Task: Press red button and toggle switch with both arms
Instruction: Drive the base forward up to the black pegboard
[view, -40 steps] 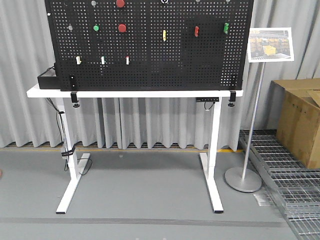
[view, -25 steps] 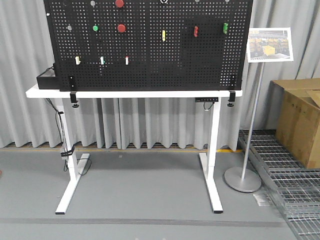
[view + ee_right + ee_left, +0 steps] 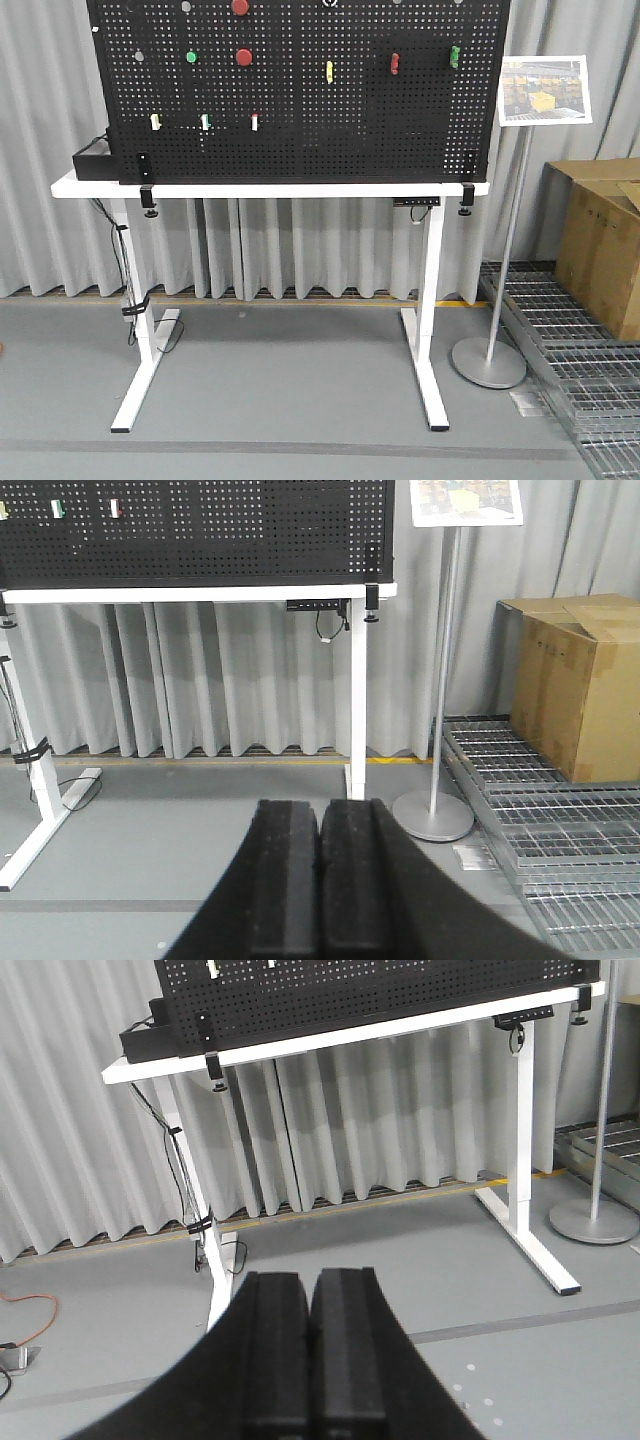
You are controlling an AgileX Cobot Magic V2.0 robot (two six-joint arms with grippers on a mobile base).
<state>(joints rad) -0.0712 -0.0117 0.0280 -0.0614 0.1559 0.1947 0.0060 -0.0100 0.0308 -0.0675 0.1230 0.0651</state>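
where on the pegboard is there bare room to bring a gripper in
Bare: the lower right of the pegboard, below the yellow switch and red comb piece; also the gap between the lower red button and the yellow switch. Crowded: the left, around the green button and the three small switches.

free approach: bare floor (image 3: 300,400) lies open in front of the pegboard (image 3: 300,120), whose whole face is exposed. projecting from that face: red button (image 3: 244,57), green knob (image 3: 192,56), yellow switch (image 3: 329,71). just below the pegboard, the white surface (image 3: 270,188) and black clamps (image 3: 150,200) jut forward. right of the pegboard stand a sign stand (image 3: 506,250), a cardboard box (image 3: 600,240) and metal grating (image 3: 560,320); at its left edge, a black box (image 3: 92,160).
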